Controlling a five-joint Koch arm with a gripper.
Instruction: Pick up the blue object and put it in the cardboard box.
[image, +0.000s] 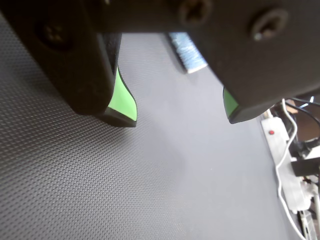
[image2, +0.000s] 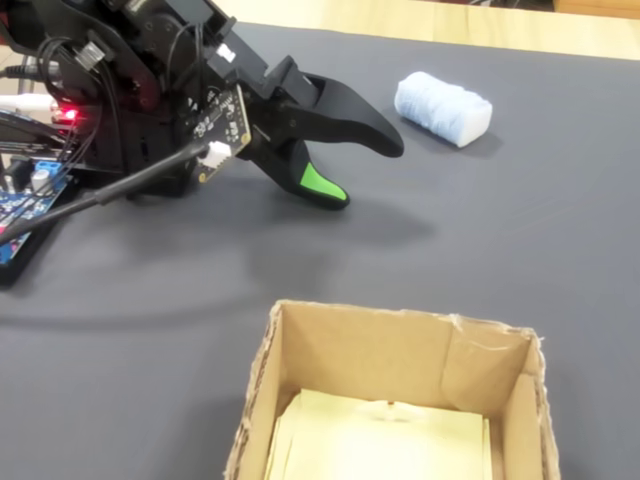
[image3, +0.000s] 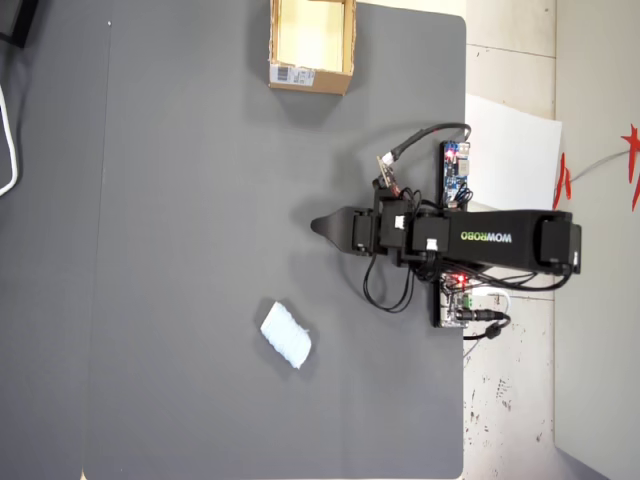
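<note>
Wrist view, surface: I see a dark grey mat (image: 125, 190) with a fine dotted grain filling most of the frame.
Wrist view, end effector (image: 182, 117): its two black, green-lined tips stand apart with bare mat between them, holding nothing.
Wrist view, blue object (image: 187, 50): a sliver shows beyond the tips, on the mat.
Wrist view, edge: a white power strip (image: 282, 160) and cables lie at the right.
Fixed view, bench (image2: 520, 30): pale wood shows past the mat's far edge.
Fixed view, blue object: it rests on the mat to the right of the spread end effector, apart from it.
Fixed view, cardboard box (image2: 400, 350): open-topped, nearest me, pale inside.
Overhead view, layout: box at the mat's top edge, blue object at lower middle, well apart; arm (image3: 480, 240) reaches in from the right.
Overhead view, room: light speckled floor (image3: 510, 400) and a white sheet (image3: 515, 150) lie right of the mat.
</note>
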